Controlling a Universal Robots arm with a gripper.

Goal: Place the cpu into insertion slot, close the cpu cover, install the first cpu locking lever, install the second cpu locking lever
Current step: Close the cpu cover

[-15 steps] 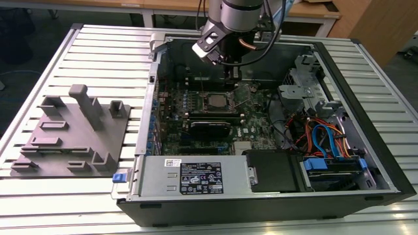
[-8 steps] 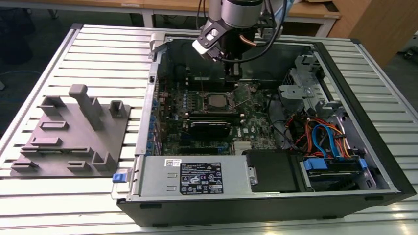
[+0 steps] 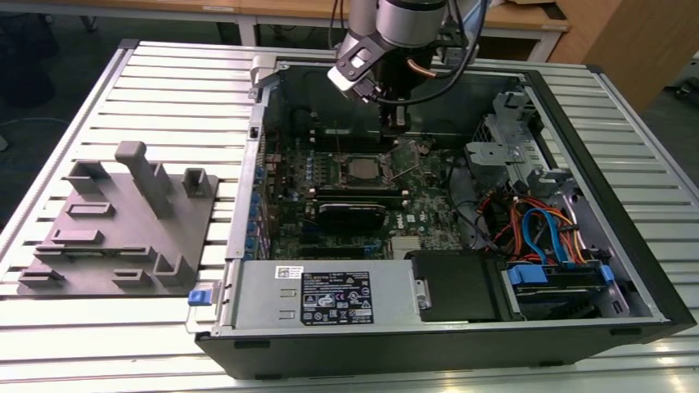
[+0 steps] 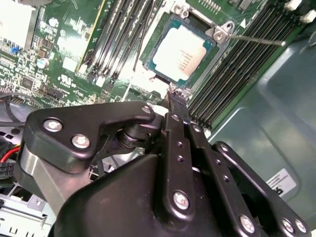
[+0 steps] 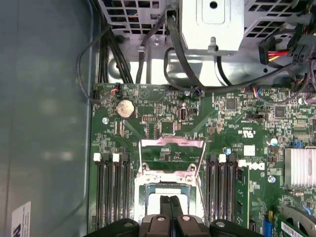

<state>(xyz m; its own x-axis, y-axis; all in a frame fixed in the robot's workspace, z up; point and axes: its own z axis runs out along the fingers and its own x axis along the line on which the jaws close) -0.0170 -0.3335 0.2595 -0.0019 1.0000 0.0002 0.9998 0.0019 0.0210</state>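
The slatted table [image 3: 164, 82] carries an open computer case [image 3: 611, 246]. Inside, the end effector [image 4: 175, 96], clenched empty, hangs beside the raised cpu cover [image 5: 172, 143]. The cpu [image 4: 180, 54] lies in the insertion slot [image 4: 147, 57].

insertion slot [image 3: 361, 169]: room above open, case [image 3: 437, 354] uncovered | its far edge: gripper [image 3: 395, 128] hangs there | exterior view's right of it: drive cage [image 3: 497, 151], cables [image 3: 535, 229] crowd | flanking it: low memory slots [image 5: 111, 197] | camera-side of it: black card [image 3: 349, 214]

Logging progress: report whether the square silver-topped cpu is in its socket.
In: the silver-topped square cpu lies flat inside the silver-rimmed insertion slot.
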